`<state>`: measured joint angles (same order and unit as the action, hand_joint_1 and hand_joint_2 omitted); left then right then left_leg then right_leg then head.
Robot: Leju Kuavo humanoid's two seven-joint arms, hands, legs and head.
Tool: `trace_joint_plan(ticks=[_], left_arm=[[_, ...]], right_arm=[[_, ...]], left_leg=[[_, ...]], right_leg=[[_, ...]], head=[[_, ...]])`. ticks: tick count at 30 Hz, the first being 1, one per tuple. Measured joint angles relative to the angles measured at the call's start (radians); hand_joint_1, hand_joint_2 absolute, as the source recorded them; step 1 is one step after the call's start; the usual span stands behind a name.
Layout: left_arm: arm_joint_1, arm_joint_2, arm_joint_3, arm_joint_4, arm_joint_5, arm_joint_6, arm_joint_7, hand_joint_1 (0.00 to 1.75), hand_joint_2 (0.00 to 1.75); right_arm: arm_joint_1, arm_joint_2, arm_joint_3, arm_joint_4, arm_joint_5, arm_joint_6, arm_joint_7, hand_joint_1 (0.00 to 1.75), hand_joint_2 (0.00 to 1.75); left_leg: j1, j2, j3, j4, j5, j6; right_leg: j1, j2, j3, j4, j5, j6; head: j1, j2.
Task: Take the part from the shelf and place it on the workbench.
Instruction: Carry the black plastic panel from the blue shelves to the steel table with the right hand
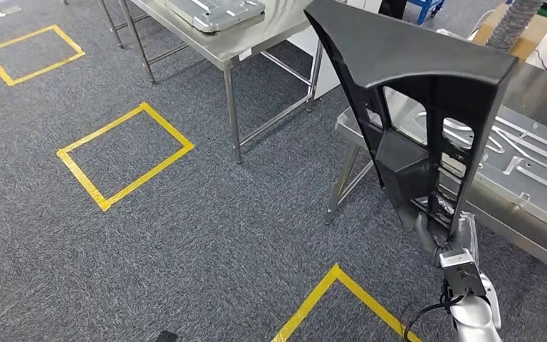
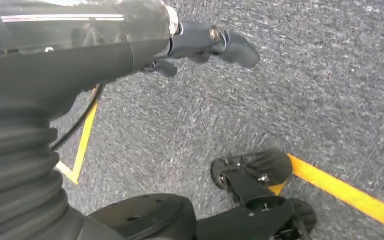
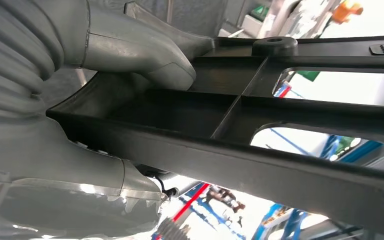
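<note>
Gripping the black part point(image 1: 427, 107) by its narrow lower end, the right robot hand point(image 1: 434, 231) holds it upright at the right of the frame, before the metal tabletop point(image 1: 534, 100). Left robot hand point(image 2: 200, 42) hangs over grey carpet point(image 2: 305, 90), fingers loosely apart, holding nothing.

We see grey carpet point(image 1: 206, 235) marked with yellow tape squares point(image 1: 124, 155). A steel table point(image 1: 256, 39) carries a metal tray point(image 1: 214, 11), with cardboard boxes point(image 1: 530, 35) beyond.
</note>
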<state>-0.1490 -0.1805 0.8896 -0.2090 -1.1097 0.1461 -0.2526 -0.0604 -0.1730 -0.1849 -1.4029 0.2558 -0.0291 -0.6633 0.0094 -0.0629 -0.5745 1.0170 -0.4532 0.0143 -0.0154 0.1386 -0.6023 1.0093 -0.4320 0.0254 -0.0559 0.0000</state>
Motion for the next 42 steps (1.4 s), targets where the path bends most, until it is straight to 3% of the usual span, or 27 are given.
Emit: trace_joint_plan(ticks=[2,4,5,7,8,9,11,13,15,17,18,20,22,23,24,26,27,29,30,31,32,33,35,37,38,40,42], left_arm=[[-0.002,-0.002,0.0,0.0,0.001,0.0,-0.002,0.0,1.75],[0.0,-0.003,0.0,0.0,0.001,0.0,-0.003,0.0,1.75],[0.002,-0.003,0.0,0.0,0.001,-0.001,-0.004,0.0,1.75],[0.005,-0.003,0.0,0.0,0.0,-0.002,-0.004,0.0,1.75],[0.005,-0.003,0.0,0.0,0.0,-0.002,-0.004,0.0,1.75],[0.005,-0.003,0.0,0.0,0.0,-0.003,-0.004,0.0,1.75],[0.004,-0.004,0.0,0.0,-0.002,-0.005,-0.003,0.0,1.75],[0.002,-0.004,0.0,0.0,-0.006,-0.006,-0.001,0.0,1.75],[-0.001,-0.004,-0.001,0.0,-0.01,-0.008,0.003,0.0,1.75],[-0.006,-0.004,-0.002,0.0,-0.014,-0.01,0.007,0.0,1.75],[-0.007,-0.004,-0.002,0.0,-0.016,-0.01,0.008,0.0,1.75],[-0.006,-0.004,-0.002,0.0,-0.018,-0.012,0.01,0.0,1.75],[-0.003,-0.004,-0.002,0.0,-0.019,-0.014,0.011,0.0,1.75],[-0.003,-0.004,-0.002,0.0,-0.019,-0.015,0.011,0.0,1.75],[-0.003,-0.004,-0.003,0.0,-0.019,-0.015,0.011,0.0,1.75],[-0.002,-0.004,-0.003,0.0,-0.018,-0.016,0.011,0.0,1.75],[-0.002,-0.004,-0.003,0.0,-0.017,-0.016,0.011,0.0,1.75],[-0.003,-0.004,-0.003,0.0,-0.012,-0.014,0.011,0.0,1.75],[-0.005,-0.005,-0.003,0.0,-0.009,-0.013,0.01,0.0,1.75],[-0.007,-0.006,-0.002,0.0,-0.007,-0.011,0.01,0.0,1.75],[-0.009,-0.007,-0.002,0.0,-0.004,-0.01,0.009,0.0,1.75],[-0.011,-0.008,-0.002,0.0,-0.003,-0.009,0.008,0.0,1.75],[-0.013,-0.01,-0.002,0.0,-0.001,-0.009,0.008,0.0,1.75],[-0.013,-0.01,-0.002,0.0,-0.001,-0.009,0.009,0.0,1.75],[-0.013,-0.01,-0.002,0.0,-0.001,-0.009,0.01,0.0,1.75],[-0.013,-0.011,-0.002,0.0,-0.001,-0.009,0.01,0.0,1.75],[-0.013,-0.013,-0.002,0.0,-0.001,-0.009,0.01,0.0,1.75]], right_arm=[[0.0,0.0,-0.012,0.002,-0.003,-0.003,-0.001,1.57,1.75],[-0.003,0.001,-0.021,0.003,-0.01,-0.006,-0.002,1.57,1.75],[-0.004,0.002,-0.025,0.004,-0.014,-0.008,-0.002,1.57,1.75],[0.002,0.004,-0.035,0.004,-0.022,-0.009,-0.002,1.57,1.75],[0.005,0.005,-0.04,0.003,-0.024,-0.01,-0.002,1.57,1.75],[0.006,0.005,-0.046,0.002,-0.026,-0.01,-0.002,1.57,1.75],[0.007,0.005,-0.054,-0.007,-0.029,-0.011,-0.002,1.57,1.75],[0.01,0.005,-0.06,-0.022,-0.029,-0.012,-0.002,1.57,1.75],[0.019,0.005,-0.066,-0.039,-0.027,-0.012,-0.002,1.57,1.75],[0.029,0.005,-0.072,-0.057,-0.024,-0.013,-0.002,1.57,1.75],[0.032,0.006,-0.074,-0.066,-0.022,-0.013,-0.002,1.57,1.75],[0.036,0.008,-0.075,-0.081,-0.019,-0.014,-0.002,1.57,1.75],[0.044,0.011,-0.075,-0.094,-0.016,-0.014,-0.002,1.57,1.75],[0.05,0.013,-0.076,-0.1,-0.014,-0.014,-0.002,1.57,1.75],[0.056,0.014,-0.076,-0.108,-0.013,-0.014,-0.002,1.57,1.75],[0.064,0.017,-0.077,-0.121,-0.009,-0.013,-0.002,1.57,1.75],[0.065,0.018,-0.077,-0.126,-0.007,-0.012,-0.002,1.57,1.75],[0.064,0.021,-0.077,-0.131,-0.002,-0.005,-0.002,1.57,1.75],[0.063,0.022,-0.077,-0.132,0.001,-0.002,-0.002,1.57,1.75],[0.061,0.022,-0.077,-0.133,0.003,0.001,-0.002,1.57,1.75],[0.055,0.021,-0.077,-0.132,0.005,0.002,-0.001,1.57,1.75],[0.046,0.02,-0.077,-0.132,0.006,0.002,-0.001,1.57,1.75],[0.025,0.019,-0.076,-0.129,0.008,0.002,0.0,1.57,1.75],[0.017,0.019,-0.076,-0.126,0.009,0.003,0.0,1.57,1.75],[0.018,0.019,-0.076,-0.126,0.01,0.002,0.0,1.57,1.75],[0.021,0.019,-0.076,-0.125,0.011,0.002,0.0,1.57,1.75],[0.023,0.019,-0.076,-0.127,0.011,0.001,0.0,1.57,1.75]], left_leg=[[0.002,0.023,0.006,-0.011,0.005,0.013],[0.001,0.05,0.01,-0.018,0.007,0.021],[-0.001,0.063,0.01,-0.018,0.006,0.023],[-0.002,0.089,0.011,-0.017,0.002,0.023],[-0.002,0.102,0.013,-0.017,-0.001,0.022],[-0.002,0.114,0.016,-0.017,-0.004,0.02],[-0.006,0.136,0.024,-0.016,-0.011,0.013],[-0.011,0.155,0.03,-0.015,-0.018,0.003],[-0.012,0.173,0.035,-0.016,-0.024,-0.007],[-0.009,0.148,0.033,0.004,-0.042,-0.018],[-0.006,0.123,0.019,0.04,-0.065,-0.022],[-0.002,0.081,-0.043,0.17,-0.129,-0.026],[-0.001,0.072,-0.099,0.275,-0.157,-0.028],[-0.001,0.071,-0.105,0.274,-0.14,-0.028],[0.0,0.068,-0.091,0.232,-0.105,-0.026],[0.004,0.024,-0.037,0.096,-0.03,-0.02],[0.007,-0.001,-0.015,0.044,-0.009,-0.017],[0.006,-0.028,0.0,0.006,-0.005,-0.012],[0.005,-0.017,0.002,0.002,-0.004,-0.009],[0.004,-0.004,0.004,-0.003,-0.001,-0.004],[0.005,0.009,0.007,-0.008,0.001,0.003],[0.006,0.023,0.01,-0.014,0.004,0.008],[0.005,0.051,0.012,-0.017,0.004,0.014],[0.002,0.078,0.013,-0.017,0.001,0.016],[0.002,0.091,0.013,-0.016,-0.001,0.015],[0.001,0.114,0.018,-0.015,-0.006,0.012],[-0.002,0.134,0.025,-0.014,-0.012,0.005]], right_leg=[[0.0,-0.034,-0.013,0.026,-0.018,0.012],[0.001,-0.1,-0.063,0.128,-0.073,0.02],[0.0,-0.119,-0.097,0.195,-0.102,0.024],[-0.005,-0.132,-0.136,0.273,-0.12,0.03],[-0.006,-0.136,-0.128,0.257,-0.102,0.032],[-0.007,-0.144,-0.1,0.204,-0.07,0.031],[-0.001,-0.185,-0.025,0.063,-0.013,0.024],[0.008,-0.208,0.007,-0.003,0.002,0.008],[0.011,-0.188,0.005,-0.006,0.0,-0.005],[0.006,-0.167,0.009,-0.013,0.003,-0.016],[0.003,-0.156,0.012,-0.017,0.004,-0.022],[0.002,-0.133,0.014,-0.018,0.004,-0.03],[0.003,-0.105,0.015,-0.015,0.002,-0.032],[0.003,-0.09,0.016,-0.013,0.001,-0.032],[0.003,-0.076,0.017,-0.011,-0.001,-0.031],[0.003,-0.047,0.018,-0.005,-0.006,-0.025],[0.003,-0.034,0.016,-0.001,-0.008,-0.021],[-0.002,-0.01,0.007,0.002,-0.006,-0.007],[-0.006,0.003,0.003,0.001,-0.004,0.001],[-0.008,0.0,0.001,0.002,-0.004,0.008],[-0.008,-0.021,-0.004,0.012,-0.011,0.014],[-0.005,-0.051,-0.018,0.041,-0.027,0.019],[-0.004,-0.113,-0.074,0.154,-0.084,0.026],[-0.008,-0.13,-0.128,0.262,-0.119,0.032],[-0.009,-0.134,-0.132,0.27,-0.111,0.033],[-0.009,-0.149,-0.08,0.171,-0.053,0.031],[0.0,-0.186,-0.012,0.04,-0.009,0.019]], head=[[0.0,0.0],[0.0,0.0],[0.0,0.0],[0.0,0.0],[0.0,0.0],[0.0,0.0],[0.0,0.0],[0.0,0.0],[0.0,0.0],[0.0,0.0],[0.0,0.0],[0.0,0.0],[0.0,0.0],[0.0,0.0],[0.0,0.0],[0.0,0.0],[0.0,0.0],[0.0,0.0],[0.0,0.0],[0.0,0.0],[0.0,0.0],[0.0,0.0],[0.0,0.0],[0.0,0.0],[0.0,0.0],[0.0,0.0],[0.0,0.0]])
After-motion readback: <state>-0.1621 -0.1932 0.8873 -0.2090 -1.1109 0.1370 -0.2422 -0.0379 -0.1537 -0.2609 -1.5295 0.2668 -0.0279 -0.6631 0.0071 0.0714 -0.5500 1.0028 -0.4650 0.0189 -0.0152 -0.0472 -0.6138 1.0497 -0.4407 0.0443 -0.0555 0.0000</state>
